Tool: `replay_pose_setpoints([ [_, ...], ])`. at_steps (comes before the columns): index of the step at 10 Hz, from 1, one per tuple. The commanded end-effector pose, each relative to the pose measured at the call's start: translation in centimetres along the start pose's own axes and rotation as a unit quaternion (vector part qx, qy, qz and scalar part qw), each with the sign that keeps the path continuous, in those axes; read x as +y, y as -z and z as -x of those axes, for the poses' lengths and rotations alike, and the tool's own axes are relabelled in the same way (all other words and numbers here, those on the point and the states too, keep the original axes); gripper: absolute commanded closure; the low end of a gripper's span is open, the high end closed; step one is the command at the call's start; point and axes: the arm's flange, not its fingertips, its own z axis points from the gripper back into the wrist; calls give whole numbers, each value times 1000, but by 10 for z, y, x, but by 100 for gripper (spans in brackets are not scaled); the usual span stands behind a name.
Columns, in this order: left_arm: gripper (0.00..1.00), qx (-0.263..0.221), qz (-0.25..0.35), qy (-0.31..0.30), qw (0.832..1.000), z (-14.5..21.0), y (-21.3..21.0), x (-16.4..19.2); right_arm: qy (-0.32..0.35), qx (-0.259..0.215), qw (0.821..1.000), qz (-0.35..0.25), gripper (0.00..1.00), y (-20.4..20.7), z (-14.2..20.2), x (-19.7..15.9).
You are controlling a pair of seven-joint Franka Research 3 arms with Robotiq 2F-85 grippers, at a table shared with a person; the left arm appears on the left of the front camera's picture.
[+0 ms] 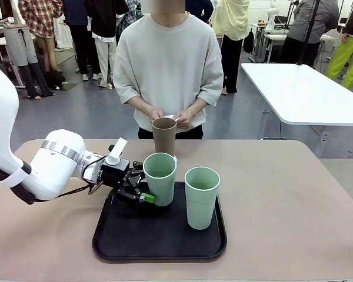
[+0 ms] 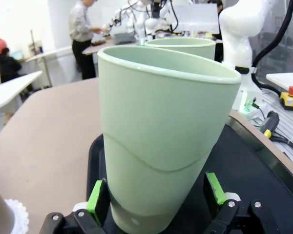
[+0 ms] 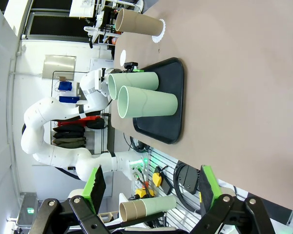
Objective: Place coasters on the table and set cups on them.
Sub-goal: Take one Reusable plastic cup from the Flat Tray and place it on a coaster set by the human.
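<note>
Beige worktop (image 1: 282, 194), busy lab behind it, and the black tray (image 1: 123, 238) sitting at the robot's edge is the thing to watch.

Two green cups stand on the tray: the left green cup (image 1: 160, 179) at its left-rear part, the right green cup (image 1: 202, 197) just beside it toward the right edge. The brown cup (image 1: 164, 135) is off the tray, just past its far edge, on a scalloped coaster (image 3: 158, 30). The person's hands (image 1: 185, 119) hover beyond that, holding something small and white, probably the other coasters, though it's too small to call.

The left gripper (image 1: 142, 191) is open around the base of the left green cup. In the left wrist view one pad (image 2: 96, 197) looks like it's against the cup wall, while the other has a gap. The right gripper (image 3: 151, 190) is open with nothing in it, well off to the tray's right.

What could go wrong, as I see it:
- one-sided contact, so closing may shove the cup sideways into its neighbour
- the grip is very low on a tall tapered cup, so it could tip or swing on the lift
- the tray's raised rim could catch the base if it's dragged instead of lifted

Room-wise, there's bare worktop on both sides of the tray, with the left side closest. The far edge is tight because of the brown cup. I can see a free coaster laid down.
</note>
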Motion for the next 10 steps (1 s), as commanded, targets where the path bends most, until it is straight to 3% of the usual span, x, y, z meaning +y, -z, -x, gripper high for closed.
replay_pose_setpoints([
  [1,0,-10,-13,24,1000,4,6,1,-4,-3,1000,-9,0,1,-1,0],
  [10,0,-25,-10,29,999,-5,20,12,-4,-3,1000,-9,0,1,-1,0],
])
